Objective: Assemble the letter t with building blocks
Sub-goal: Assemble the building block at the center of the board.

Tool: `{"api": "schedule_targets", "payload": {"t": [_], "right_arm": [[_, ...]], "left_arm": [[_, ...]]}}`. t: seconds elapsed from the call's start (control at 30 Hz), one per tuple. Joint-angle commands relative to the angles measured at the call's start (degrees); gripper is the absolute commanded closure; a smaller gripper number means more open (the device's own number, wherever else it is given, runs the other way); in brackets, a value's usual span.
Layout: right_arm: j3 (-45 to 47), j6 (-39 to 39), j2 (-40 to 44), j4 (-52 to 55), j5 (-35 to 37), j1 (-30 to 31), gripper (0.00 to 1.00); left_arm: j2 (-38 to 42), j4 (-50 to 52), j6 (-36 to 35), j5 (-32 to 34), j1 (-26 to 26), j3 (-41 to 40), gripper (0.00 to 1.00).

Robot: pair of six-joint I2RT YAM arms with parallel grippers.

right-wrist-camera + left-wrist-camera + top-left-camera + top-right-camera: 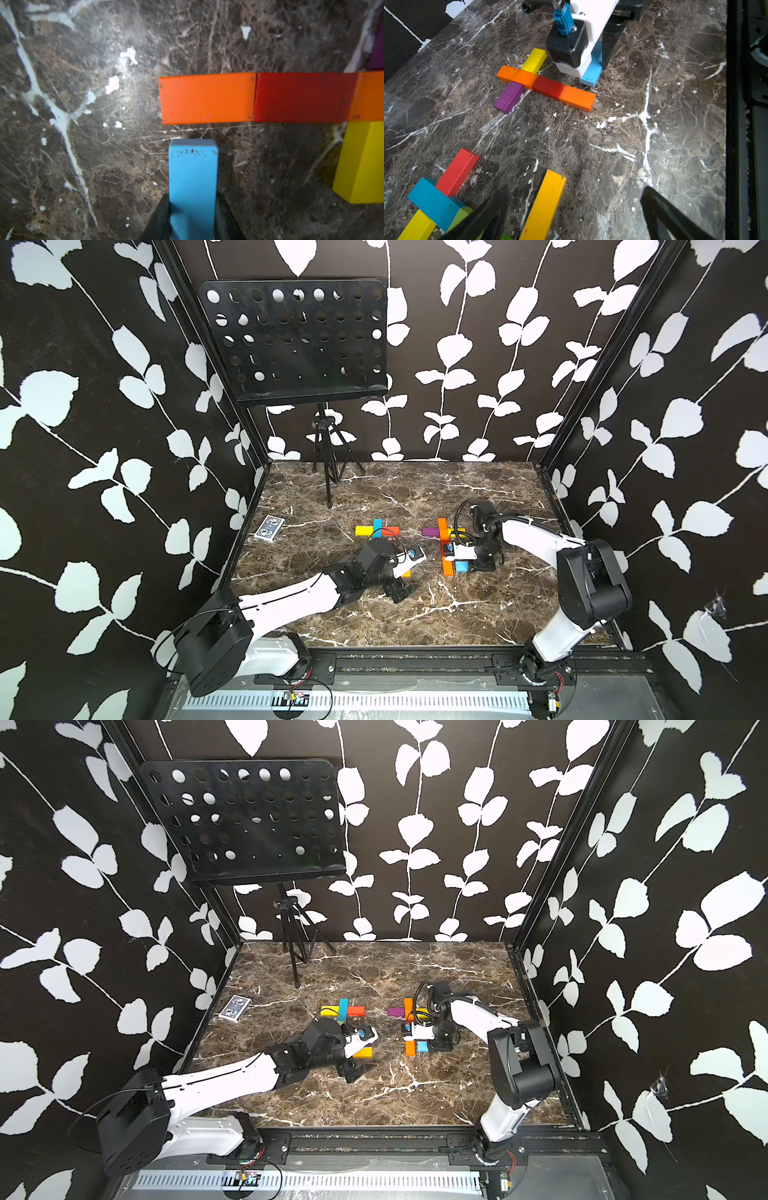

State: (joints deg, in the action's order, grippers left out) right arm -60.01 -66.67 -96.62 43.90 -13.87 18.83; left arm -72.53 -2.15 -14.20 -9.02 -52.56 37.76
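A row of building blocks, orange (577,98), red (548,87) and orange (517,75), lies on the marble, with a purple block (508,96) and a yellow block (533,60) as side arms; it also shows in a top view (445,543). My right gripper (192,207) is shut on a light blue block (193,176), whose end stands just short of the end orange block (207,99). My left gripper (575,207) is open over an amber block (544,205), which lies flat between its fingers. A second cross of red (456,172), cyan (433,201) and yellow (417,226) blocks lies nearby.
A flat blue-patterned card box (269,528) lies at the table's left edge. A music stand's tripod (328,472) stands at the back left under its perforated black panel (293,344). A black frame rail (415,659) runs along the front.
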Motion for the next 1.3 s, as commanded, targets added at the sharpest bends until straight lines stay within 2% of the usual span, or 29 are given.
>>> {"api": "schedule_targets", "payload": {"t": [0.0, 0.3, 1.27], "right_arm": [[0.3, -0.5, -0.6, 1.0, -0.1, 0.5, 0.71], [0.0, -0.4, -1.9, 1.8, 1.0, 1.2, 0.72], [-1.4, 0.1, -3.2, 3.1, -1.3, 1.6, 0.72]], "left_arm": [[0.7, -0.1, -0.6, -0.4, 0.3, -0.9, 0.01], [0.9, 0.3, -0.5, -0.4, 0.3, -0.9, 0.01], [0.3, 1.3, -0.2, -0.8, 0.3, -0.3, 0.01]]}}
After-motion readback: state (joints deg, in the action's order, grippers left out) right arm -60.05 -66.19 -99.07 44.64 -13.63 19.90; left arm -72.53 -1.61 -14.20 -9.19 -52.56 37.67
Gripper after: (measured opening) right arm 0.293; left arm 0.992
